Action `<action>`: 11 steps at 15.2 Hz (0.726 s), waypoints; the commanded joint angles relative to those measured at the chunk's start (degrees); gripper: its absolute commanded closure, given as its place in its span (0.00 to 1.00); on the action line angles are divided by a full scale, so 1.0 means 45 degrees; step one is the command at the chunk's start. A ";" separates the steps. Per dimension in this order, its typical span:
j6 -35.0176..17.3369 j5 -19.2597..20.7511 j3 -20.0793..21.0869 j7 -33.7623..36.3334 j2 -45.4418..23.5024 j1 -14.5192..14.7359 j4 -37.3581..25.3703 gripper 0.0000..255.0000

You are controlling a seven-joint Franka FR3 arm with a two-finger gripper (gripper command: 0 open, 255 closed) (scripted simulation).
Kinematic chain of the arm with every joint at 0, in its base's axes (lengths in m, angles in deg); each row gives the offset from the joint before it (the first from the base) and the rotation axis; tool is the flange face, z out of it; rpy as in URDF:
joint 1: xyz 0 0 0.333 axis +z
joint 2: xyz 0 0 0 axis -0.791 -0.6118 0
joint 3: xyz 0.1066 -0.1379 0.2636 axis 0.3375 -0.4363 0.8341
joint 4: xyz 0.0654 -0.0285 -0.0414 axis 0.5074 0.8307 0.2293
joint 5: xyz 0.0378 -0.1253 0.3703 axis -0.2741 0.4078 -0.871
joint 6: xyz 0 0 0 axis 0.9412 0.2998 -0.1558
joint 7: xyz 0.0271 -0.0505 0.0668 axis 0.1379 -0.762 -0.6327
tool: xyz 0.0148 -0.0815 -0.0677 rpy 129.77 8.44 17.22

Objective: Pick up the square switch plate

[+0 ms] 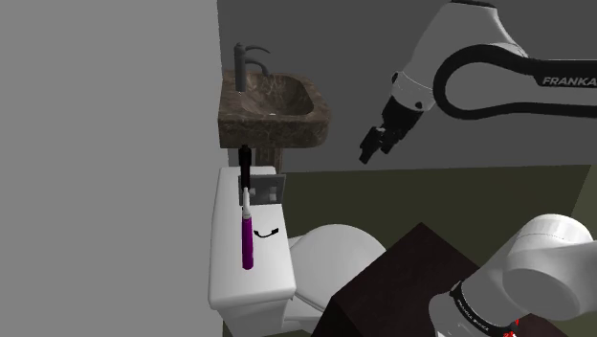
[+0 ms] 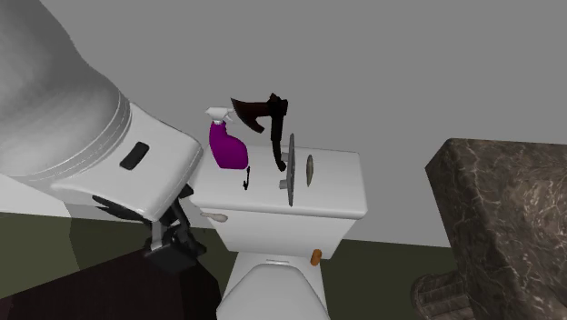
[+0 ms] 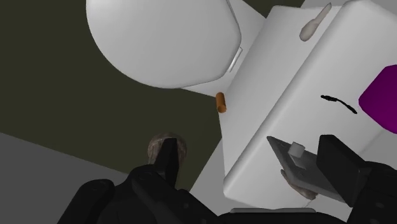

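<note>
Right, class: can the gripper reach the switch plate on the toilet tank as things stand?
Probably yes: the open gripper hangs in free air above the switch plate, though a hatchet stands close beside it.

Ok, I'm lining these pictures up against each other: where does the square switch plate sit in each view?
Shoulder view: the switch plate stands at the tank lid's far end, below the sink.
Second exterior view: the plate, edge-on, mid-lid, right of the purple bottle.
Wrist view: the plate sits on the lid, across the black mark from the bottle.
Shared landmark: the purple bottle.
</note>
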 commanded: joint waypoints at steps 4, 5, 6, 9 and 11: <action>-0.2205 -0.0059 0.1259 0.1618 -0.1751 -0.0063 0.0154 0.00; -0.2620 -0.0002 0.1518 0.1969 -0.2180 -0.0111 0.0093 0.00; -0.3026 0.0083 0.1779 0.2333 -0.2626 -0.0173 0.0009 0.00; -0.4170 0.0550 0.2572 0.3534 -0.4050 -0.0439 -0.0374 0.00; -0.4851 0.1080 0.3098 0.4454 -0.5068 -0.0677 -0.0738 0.00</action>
